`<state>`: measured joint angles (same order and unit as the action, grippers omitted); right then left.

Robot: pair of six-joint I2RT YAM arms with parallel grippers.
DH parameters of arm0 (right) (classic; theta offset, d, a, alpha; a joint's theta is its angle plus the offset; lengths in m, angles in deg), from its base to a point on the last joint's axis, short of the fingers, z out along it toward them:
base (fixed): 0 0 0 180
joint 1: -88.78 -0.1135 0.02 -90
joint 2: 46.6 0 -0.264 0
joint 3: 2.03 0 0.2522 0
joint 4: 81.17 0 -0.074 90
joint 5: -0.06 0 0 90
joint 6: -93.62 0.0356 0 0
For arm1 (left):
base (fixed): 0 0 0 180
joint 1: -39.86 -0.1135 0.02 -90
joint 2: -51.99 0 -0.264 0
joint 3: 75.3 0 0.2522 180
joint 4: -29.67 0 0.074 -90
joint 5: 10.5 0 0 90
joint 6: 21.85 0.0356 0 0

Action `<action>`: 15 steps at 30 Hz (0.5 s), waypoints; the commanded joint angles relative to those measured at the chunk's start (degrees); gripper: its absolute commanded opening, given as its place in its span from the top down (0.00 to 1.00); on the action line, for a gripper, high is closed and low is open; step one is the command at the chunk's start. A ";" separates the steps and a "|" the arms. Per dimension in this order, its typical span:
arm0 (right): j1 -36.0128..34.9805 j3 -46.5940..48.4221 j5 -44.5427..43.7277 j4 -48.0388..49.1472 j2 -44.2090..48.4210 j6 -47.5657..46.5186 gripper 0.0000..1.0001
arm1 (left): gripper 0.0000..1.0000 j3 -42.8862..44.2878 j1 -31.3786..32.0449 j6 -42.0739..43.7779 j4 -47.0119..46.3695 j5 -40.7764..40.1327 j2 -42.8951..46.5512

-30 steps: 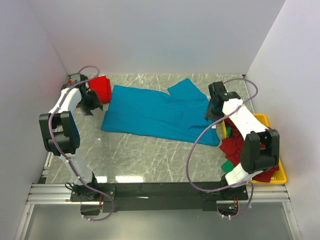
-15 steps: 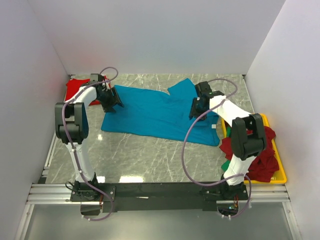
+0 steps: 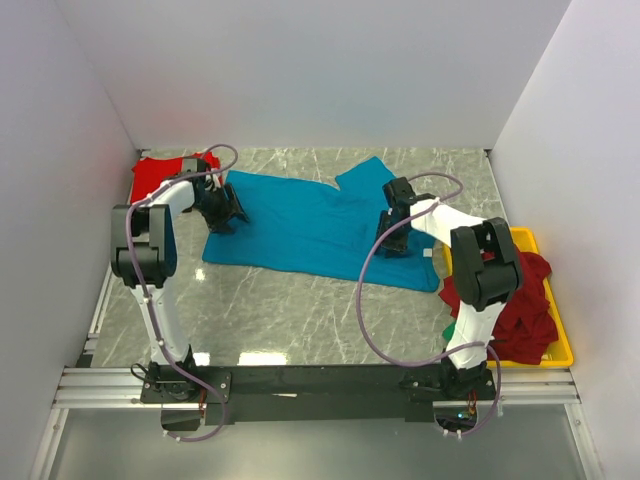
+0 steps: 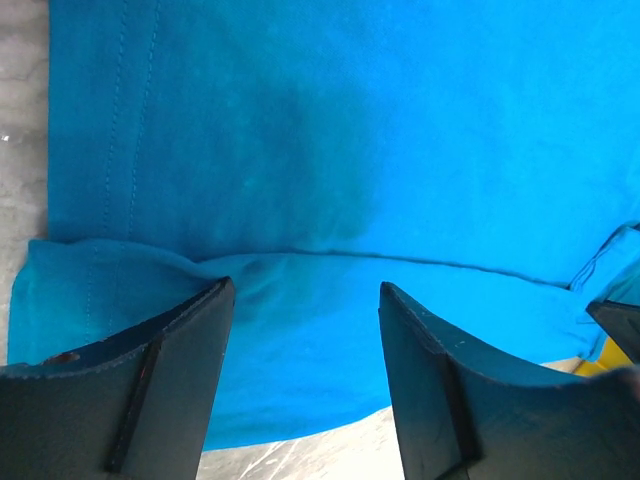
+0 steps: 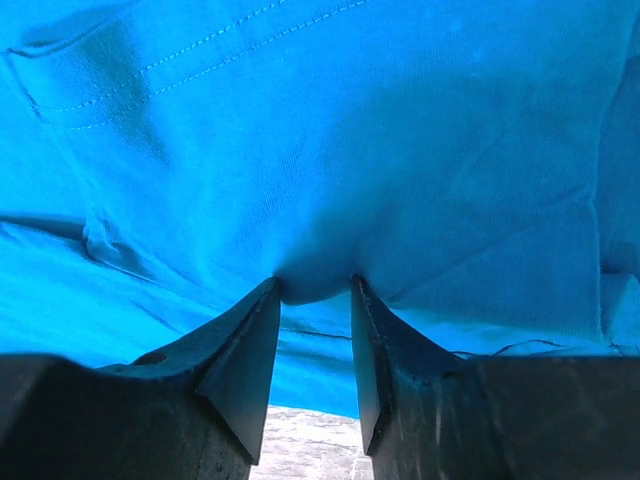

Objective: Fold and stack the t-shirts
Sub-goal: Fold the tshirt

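The teal-blue cotton t-shirt (image 3: pixel 310 225) lies spread flat across the middle of the grey marble-patterned table (image 3: pixel 300 315), where it lay a second ago, while both arms have swung in from the sides onto it. The left gripper (image 3: pixel 222 212), which was by the bright red folded t-shirt (image 3: pixel 158 177) in the far-left corner, now stands released with its jaws apart over a crease at the teal shirt's left edge. The right gripper (image 3: pixel 392 240), which has come away from the yellow plastic tray (image 3: pixel 563 350) of dark red t-shirts (image 3: pixel 520 310), is part open just over the teal cloth near the shirt's right end.
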<state>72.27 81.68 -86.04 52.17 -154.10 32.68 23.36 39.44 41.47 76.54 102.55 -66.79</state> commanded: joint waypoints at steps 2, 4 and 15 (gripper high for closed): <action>-0.45 -4.46 -0.47 0.04 -1.22 0.73 0.59 | 0.32 -5.44 0.07 1.19 2.76 -6.17 1.27; -0.62 -6.83 -0.12 -0.23 0.01 1.00 0.59 | 0.32 -7.81 0.07 0.93 3.11 -6.78 2.67; -5.19 -17.39 0.06 -3.74 7.83 5.48 0.59 | 0.31 -18.10 0.16 -0.92 6.45 -10.12 11.37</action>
<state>68.94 69.51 -85.95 57.61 -145.27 36.13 9.15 39.46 40.44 76.51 97.81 -56.17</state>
